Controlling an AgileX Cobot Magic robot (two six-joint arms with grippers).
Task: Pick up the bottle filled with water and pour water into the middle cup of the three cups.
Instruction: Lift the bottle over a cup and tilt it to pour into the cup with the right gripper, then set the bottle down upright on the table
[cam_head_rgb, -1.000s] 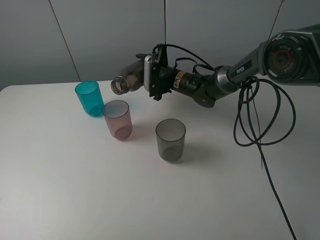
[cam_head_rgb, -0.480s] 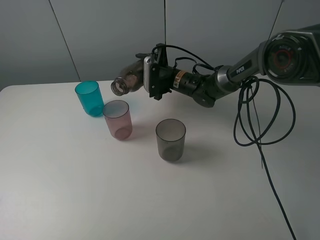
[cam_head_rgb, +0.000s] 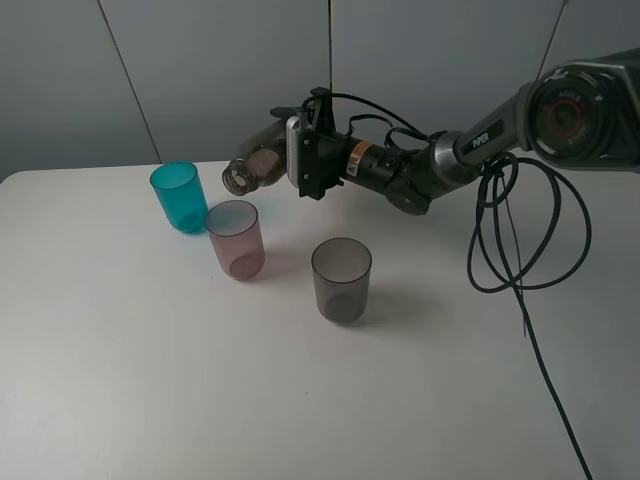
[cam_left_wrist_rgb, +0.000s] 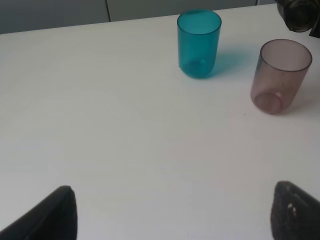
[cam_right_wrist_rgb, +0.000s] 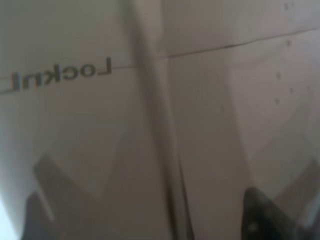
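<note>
- Stretching under everything, the white table (cam_head_rgb: 150, 400) fills most of the scene.
- Right arm (cam_head_rgb: 470, 145) reaches in from the far right, well above the tabletop.
- Right gripper (cam_head_rgb: 296, 160) is clamped on the bottle (cam_head_rgb: 255, 165), jaws pressed against its body.
- That bottle is tipped nearly flat, its open mouth pointing left and slightly down. It hangs above the far rim of the middle cup (cam_head_rgb: 236, 240), right of the teal cup (cam_head_rgb: 179, 197).
- All cups stand upright in a slanting row: teal far left, pink-mauve middle, grey cup (cam_head_rgb: 341, 280) nearer and right.
- Left gripper (cam_left_wrist_rgb: 175, 217) hovers high over bare table, fingers (cam_left_wrist_rgb: 57, 215) spread wide, holding nothing.
</note>
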